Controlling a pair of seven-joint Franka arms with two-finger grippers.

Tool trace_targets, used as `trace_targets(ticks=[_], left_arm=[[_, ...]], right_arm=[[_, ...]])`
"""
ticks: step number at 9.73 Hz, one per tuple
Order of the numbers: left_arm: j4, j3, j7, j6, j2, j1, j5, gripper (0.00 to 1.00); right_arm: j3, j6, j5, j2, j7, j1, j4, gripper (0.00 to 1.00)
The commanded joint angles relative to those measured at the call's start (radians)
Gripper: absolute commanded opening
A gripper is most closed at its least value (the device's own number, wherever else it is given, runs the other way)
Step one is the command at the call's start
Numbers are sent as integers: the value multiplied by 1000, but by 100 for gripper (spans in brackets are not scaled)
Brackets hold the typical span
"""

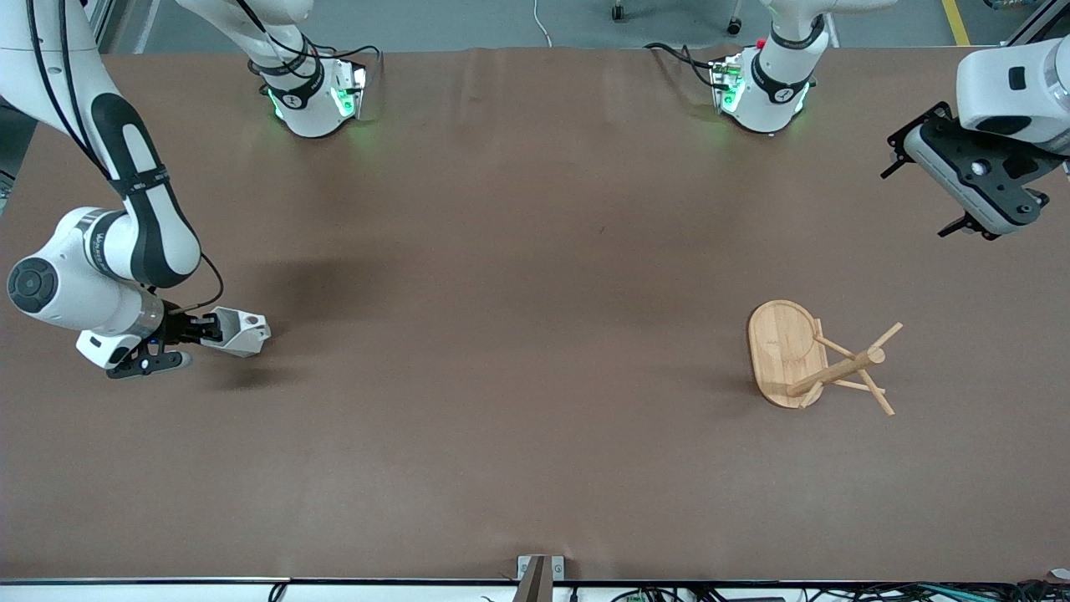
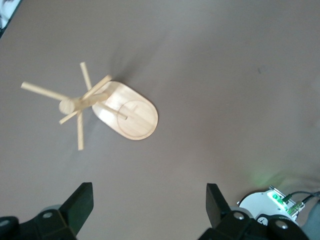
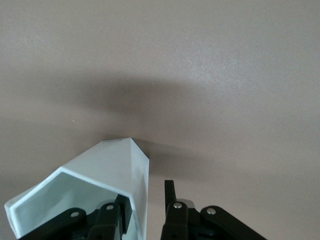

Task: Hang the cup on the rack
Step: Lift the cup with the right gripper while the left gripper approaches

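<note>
Right tool [image 1: 194, 332]: low over the tabletop [image 1: 501, 334] at the right arm's end, pointing almost straight down, closing on the cup [image 1: 238, 330].
Grip: in the right wrist view one finger [image 3: 111, 217] sits inside the cup [image 3: 95, 192] and the other finger [image 3: 171, 200] outside it, with the wall between them but not yet pinched.
Cup: white and faceted, upright, its mouth up toward the right tool; a round hole shows on one face; whether it touches the tabletop cannot be told.
Left tool [image 2: 149, 202]: up in the air over the tabletop at the left arm's end, fingers spread wide apart and holding nothing; the arm is moving.
Rack [image 1: 815, 358]: well apart from the right tool and the cup, at the left arm's end; under the left tool's camera, where the left wrist view shows it whole [image 2: 107, 107].
Rack state: oval base flat on the tabletop, post with thin pegs fanning out; pegs bare.
</note>
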Motion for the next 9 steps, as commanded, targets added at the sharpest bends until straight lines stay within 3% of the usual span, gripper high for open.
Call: trace_targets(ticks=[1, 2, 4, 5, 7, 9], left_arm=[[-37, 0, 92, -10, 5, 5, -41, 99], [-40, -2, 97, -10, 8, 1, -44, 99], [-40, -15, 131, -10, 30, -2, -75, 99], [-42, -16, 158, -10, 33, 1, -93, 99], [-45, -16, 223, -23, 66, 4, -158, 99], [-43, -16, 225, -21, 83, 2, -191, 99]], right_arm=[[2, 24, 13, 6, -9, 2, -8, 14], [2, 21, 13, 10, -8, 1, -8, 2], [3, 1, 15, 13, -3, -2, 4, 1], [3, -115, 53, 13, -3, 2, 68, 1], [3, -354, 197, 12, -3, 16, 214, 0], [5, -464, 463, 4, 21, 47, 238, 0]])
